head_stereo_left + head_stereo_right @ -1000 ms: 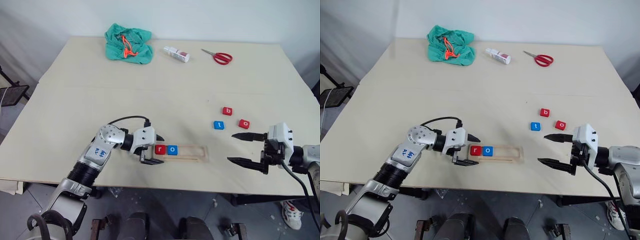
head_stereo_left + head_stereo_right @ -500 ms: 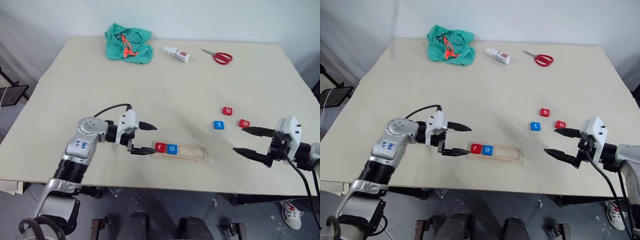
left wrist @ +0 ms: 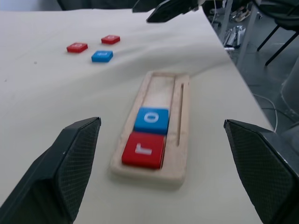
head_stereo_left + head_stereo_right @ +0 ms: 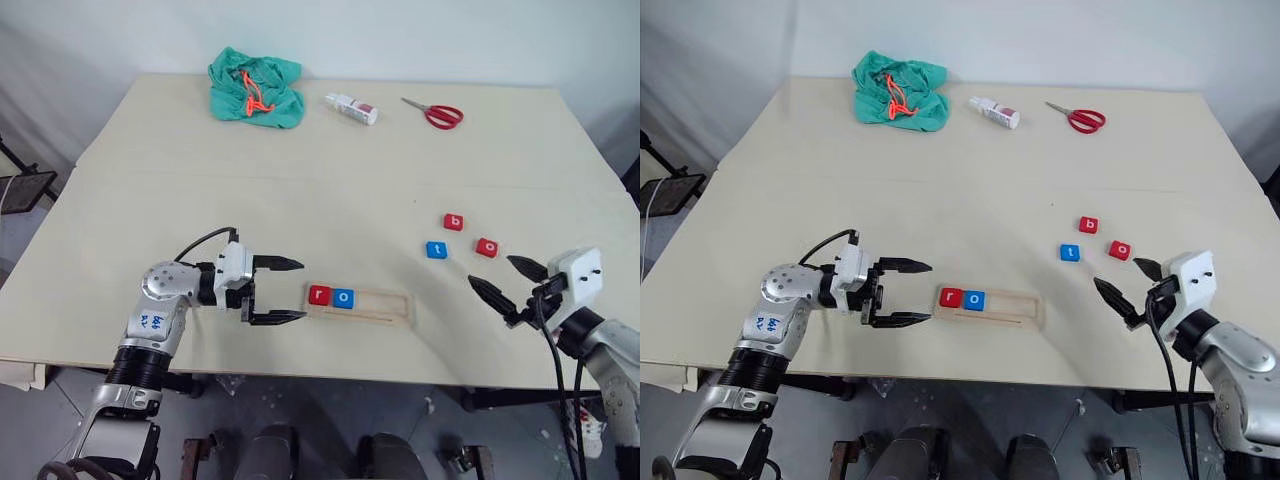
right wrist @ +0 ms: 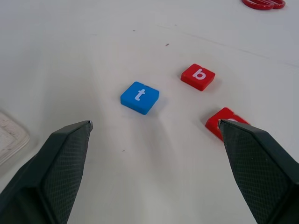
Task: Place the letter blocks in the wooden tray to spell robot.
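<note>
The wooden tray (image 4: 360, 304) lies near the front edge of the table (image 4: 300, 200), its long side running from 9 o'clock to 3 o'clock. Two letter blocks sit side by side in its 9 o'clock end: the red r block (image 4: 320, 295) outermost, touching the blue o block (image 4: 343, 298); the rest of the groove is bare wood.

The other three blocks lie loose on the table at about 2 o'clock from the tray: the red b block (image 4: 454, 222) farthest back, the blue t block (image 4: 436, 250) in front of it, and the red o block (image 4: 487, 247) at 3 o'clock from the t, all apart from each other.

The left gripper (image 4: 285, 291) hovers just at 9 o'clock of the tray, jaws spread wide and empty, pointing at the r block. The right gripper (image 4: 506, 281) sits at 5 o'clock of the loose blocks, jaws wide and empty, aimed toward them.

At the far edge lie a green cloth (image 4: 255, 90), a small bottle (image 4: 353, 107) and red scissors (image 4: 434, 112).
</note>
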You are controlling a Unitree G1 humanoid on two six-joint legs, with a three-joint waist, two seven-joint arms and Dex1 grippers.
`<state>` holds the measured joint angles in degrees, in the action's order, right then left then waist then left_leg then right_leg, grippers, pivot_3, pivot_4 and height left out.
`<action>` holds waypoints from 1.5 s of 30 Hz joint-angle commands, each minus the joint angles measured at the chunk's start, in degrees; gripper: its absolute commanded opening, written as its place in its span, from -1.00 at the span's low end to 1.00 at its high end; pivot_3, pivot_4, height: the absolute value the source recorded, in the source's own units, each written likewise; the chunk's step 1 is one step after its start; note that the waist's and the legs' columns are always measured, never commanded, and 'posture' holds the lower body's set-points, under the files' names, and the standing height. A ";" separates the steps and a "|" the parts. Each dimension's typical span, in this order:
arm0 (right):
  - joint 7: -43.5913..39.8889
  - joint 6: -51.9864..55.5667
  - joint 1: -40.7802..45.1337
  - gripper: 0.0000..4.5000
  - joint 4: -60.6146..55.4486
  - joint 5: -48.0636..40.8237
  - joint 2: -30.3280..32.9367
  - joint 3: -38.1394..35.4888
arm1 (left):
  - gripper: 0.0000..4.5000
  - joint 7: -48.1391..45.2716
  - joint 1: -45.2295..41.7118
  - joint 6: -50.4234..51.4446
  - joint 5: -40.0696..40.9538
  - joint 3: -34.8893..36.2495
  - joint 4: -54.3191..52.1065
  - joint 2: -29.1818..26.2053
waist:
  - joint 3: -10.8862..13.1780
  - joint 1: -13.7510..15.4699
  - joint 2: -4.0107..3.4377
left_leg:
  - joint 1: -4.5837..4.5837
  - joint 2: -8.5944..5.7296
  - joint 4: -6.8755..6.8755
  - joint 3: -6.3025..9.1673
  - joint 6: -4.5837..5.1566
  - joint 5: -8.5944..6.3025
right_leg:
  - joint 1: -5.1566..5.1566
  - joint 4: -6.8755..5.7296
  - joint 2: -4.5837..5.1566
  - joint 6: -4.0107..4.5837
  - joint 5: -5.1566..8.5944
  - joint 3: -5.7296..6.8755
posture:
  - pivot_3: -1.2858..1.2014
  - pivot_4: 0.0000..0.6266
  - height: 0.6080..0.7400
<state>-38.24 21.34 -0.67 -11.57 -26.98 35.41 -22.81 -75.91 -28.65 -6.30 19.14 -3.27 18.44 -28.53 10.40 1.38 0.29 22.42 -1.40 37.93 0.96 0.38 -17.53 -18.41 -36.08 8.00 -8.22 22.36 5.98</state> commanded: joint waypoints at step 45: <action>19.91 1.72 38.41 1.00 31.55 12.50 -9.73 12.15 | 0.99 0.64 -0.09 -8.40 1.57 2.57 -0.47 2.83 | -0.01 -1.71 -0.01 | -0.05 -0.01 -0.05 0.04 0.00 0.00 | -0.19 -0.42 0.04 0.00 0.00 -0.01 | 0.03 -0.52 1.00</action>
<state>-19.08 25.05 36.83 18.57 -15.56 25.73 -10.55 -75.52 -28.79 -14.41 19.93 -0.97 20.21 -25.54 10.39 -0.33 0.28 22.37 -1.41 37.87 1.00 0.38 -17.52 -18.61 -36.53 8.04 -8.22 22.36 5.98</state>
